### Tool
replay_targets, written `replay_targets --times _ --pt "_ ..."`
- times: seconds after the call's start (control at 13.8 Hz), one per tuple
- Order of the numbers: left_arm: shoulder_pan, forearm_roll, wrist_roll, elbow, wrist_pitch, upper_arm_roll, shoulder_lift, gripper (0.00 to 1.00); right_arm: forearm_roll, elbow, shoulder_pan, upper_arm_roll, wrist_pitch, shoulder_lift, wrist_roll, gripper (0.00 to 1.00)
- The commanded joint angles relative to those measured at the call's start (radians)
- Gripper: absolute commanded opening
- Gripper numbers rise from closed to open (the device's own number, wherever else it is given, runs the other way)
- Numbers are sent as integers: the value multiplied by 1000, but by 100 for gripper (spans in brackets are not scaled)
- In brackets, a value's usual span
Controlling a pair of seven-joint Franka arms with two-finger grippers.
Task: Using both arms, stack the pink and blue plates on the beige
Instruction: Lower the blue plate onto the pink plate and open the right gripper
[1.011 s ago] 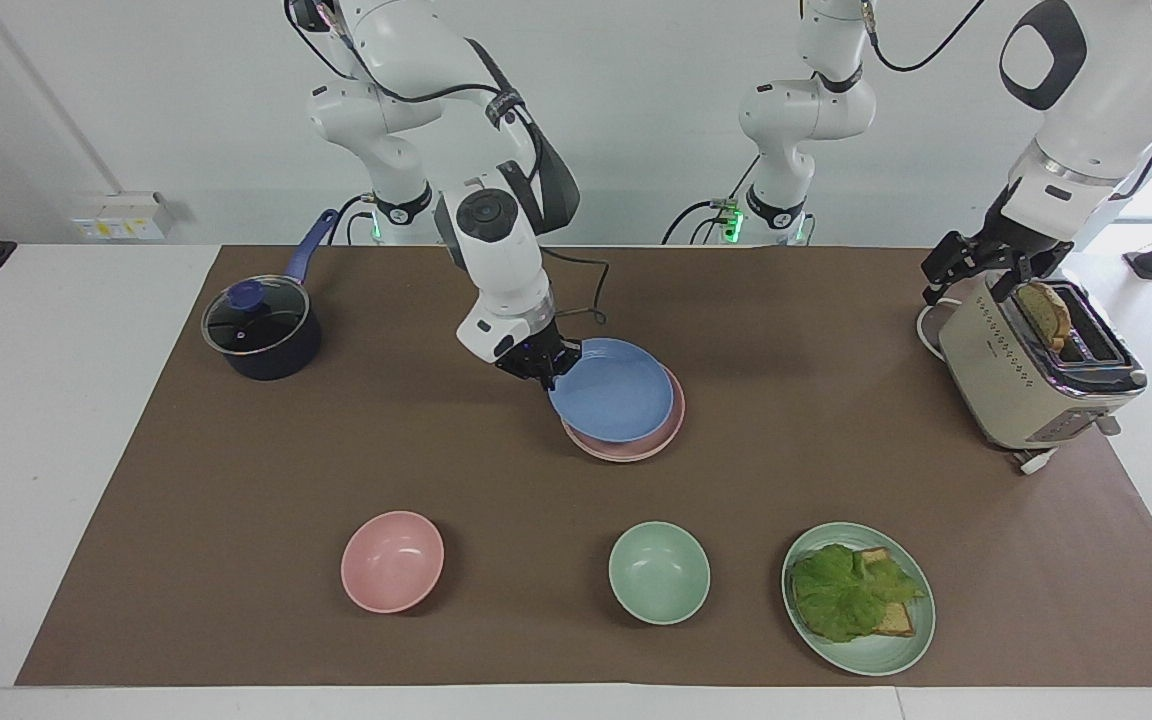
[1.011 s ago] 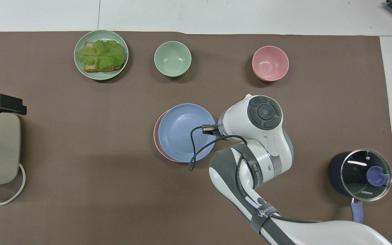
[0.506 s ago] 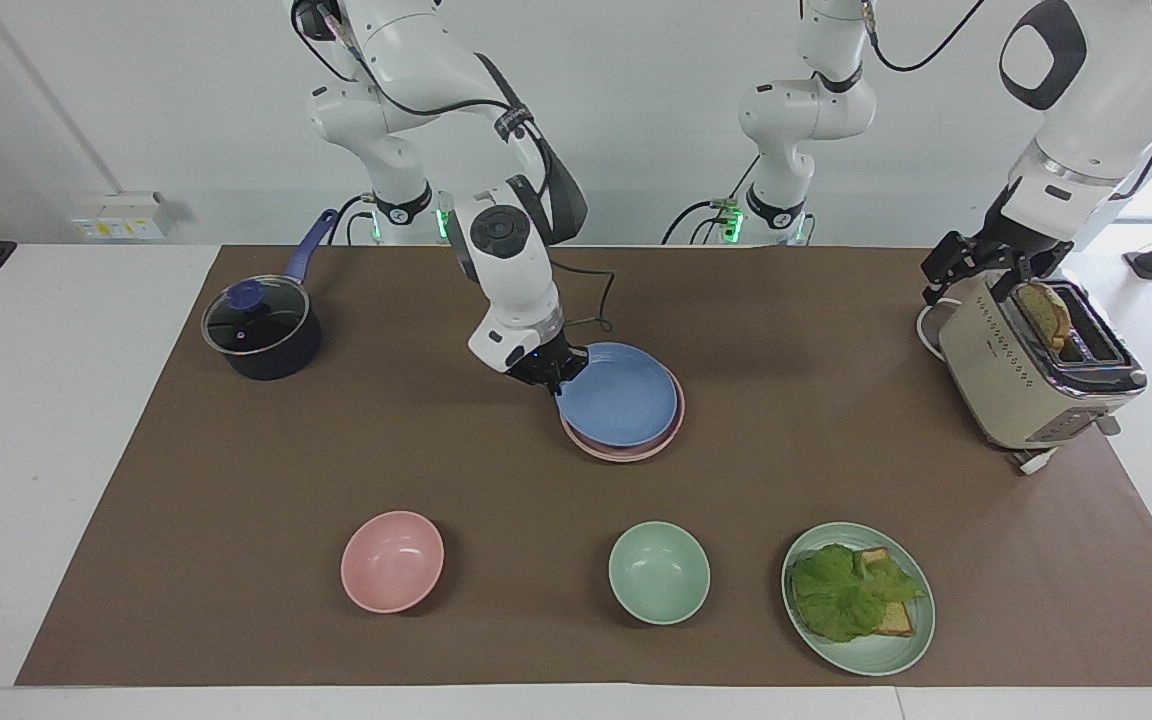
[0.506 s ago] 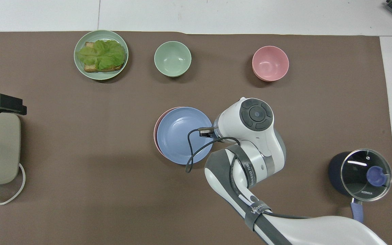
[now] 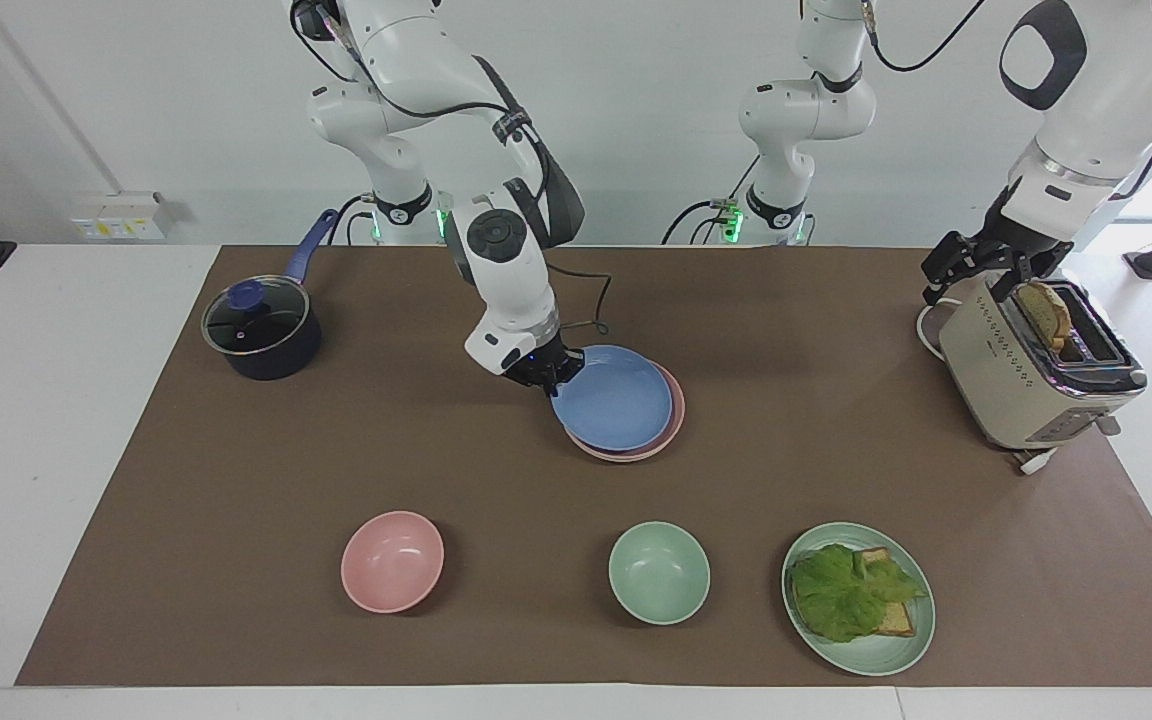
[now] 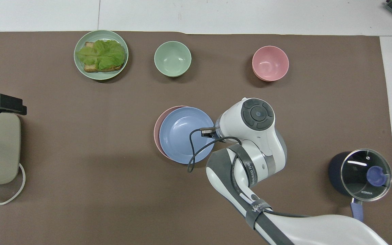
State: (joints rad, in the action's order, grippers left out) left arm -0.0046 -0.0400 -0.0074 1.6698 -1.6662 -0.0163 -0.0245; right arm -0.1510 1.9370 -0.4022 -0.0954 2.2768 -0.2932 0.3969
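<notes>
The blue plate point(image 5: 616, 400) point(image 6: 182, 134) lies on the pink plate point(image 5: 674, 425) point(image 6: 156, 131) at the middle of the mat, set a little off toward the right arm's end. My right gripper point(image 5: 548, 378) is shut on the blue plate's rim on the side toward the right arm's end; in the overhead view its wrist hides it. The beige plate is hidden. My left gripper point(image 5: 981, 270) point(image 6: 2, 103) waits open over the toaster point(image 5: 1026, 380), holding nothing.
A lidded dark pot point(image 5: 261, 330) stands toward the right arm's end. A pink bowl point(image 5: 392, 560), a green bowl point(image 5: 658, 572) and a green plate point(image 5: 911, 650) with lettuce and toast sit farthest from the robots. A bread slice stands in the toaster.
My right gripper has lowered the blue plate onto the pink plate and shifted it slightly toward the right arm's end. The left arm has not moved.
</notes>
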Motion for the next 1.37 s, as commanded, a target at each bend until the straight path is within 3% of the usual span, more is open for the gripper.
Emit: replay_targets --times 0.0,0.14,0.43,0.65,0.79,1.01,1.3 --pt "-12 15 9 -10 20 -10 -5 100 -25 8 5 -4 15 -1 11 14" --pt "-12 15 9 -10 20 -10 -5 100 -25 8 2 -4 15 -3 13 21" --pt "-12 15 9 -10 20 -10 -5 100 -68 7 0 -4 16 -3 16 62" --pt "-12 15 9 -10 20 -10 -5 100 -104 7 -6 -4 41 -4 17 75" --pt "-12 15 9 -10 20 -10 -5 100 -102 -4 -10 -4 36 -3 17 100" --pt "-12 15 9 -10 20 -10 -5 100 -78 -13 6 3 13 49 2 100" --pt "-12 15 9 -10 20 -10 -5 100 94 -33 118 6 -69 135 2 100"
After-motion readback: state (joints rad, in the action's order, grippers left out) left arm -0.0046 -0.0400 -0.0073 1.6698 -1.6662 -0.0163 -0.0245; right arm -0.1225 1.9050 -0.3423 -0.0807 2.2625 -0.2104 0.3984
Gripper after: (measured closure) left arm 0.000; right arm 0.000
